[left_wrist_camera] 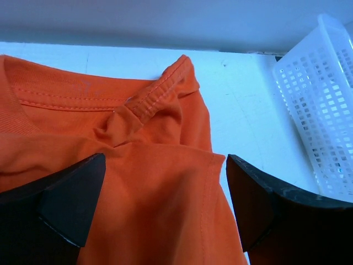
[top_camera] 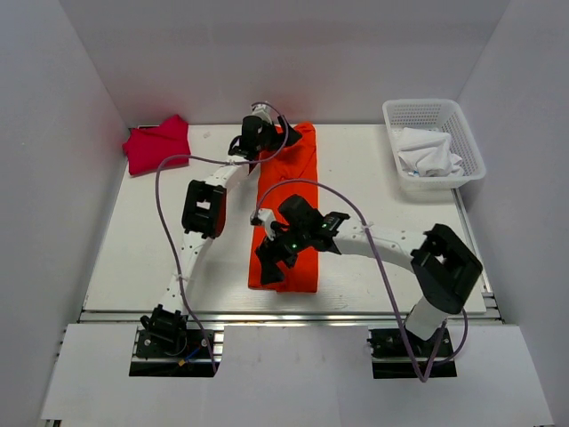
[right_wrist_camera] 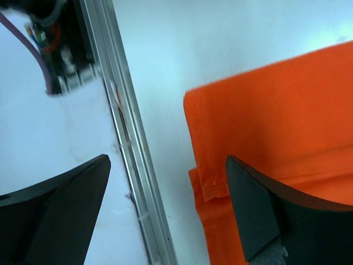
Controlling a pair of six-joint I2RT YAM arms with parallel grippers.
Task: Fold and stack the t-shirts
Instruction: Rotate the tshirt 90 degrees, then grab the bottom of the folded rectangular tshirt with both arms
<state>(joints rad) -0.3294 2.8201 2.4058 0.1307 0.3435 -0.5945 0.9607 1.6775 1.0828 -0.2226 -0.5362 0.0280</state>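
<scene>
White table, orange t-shirt under wide-spread left fingers and right fingers; crimson t-shirt only overhead.

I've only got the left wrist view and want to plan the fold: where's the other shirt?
Observer: The pink shirt lies bunched at the table's far left corner, apart from the orange shirt.
Operator: And the right gripper?
Observer: The right gripper is open, above the orange shirt's near left corner.
Operator: Anything in the basket?
Observer: The basket holds a crumpled white cloth.
</scene>
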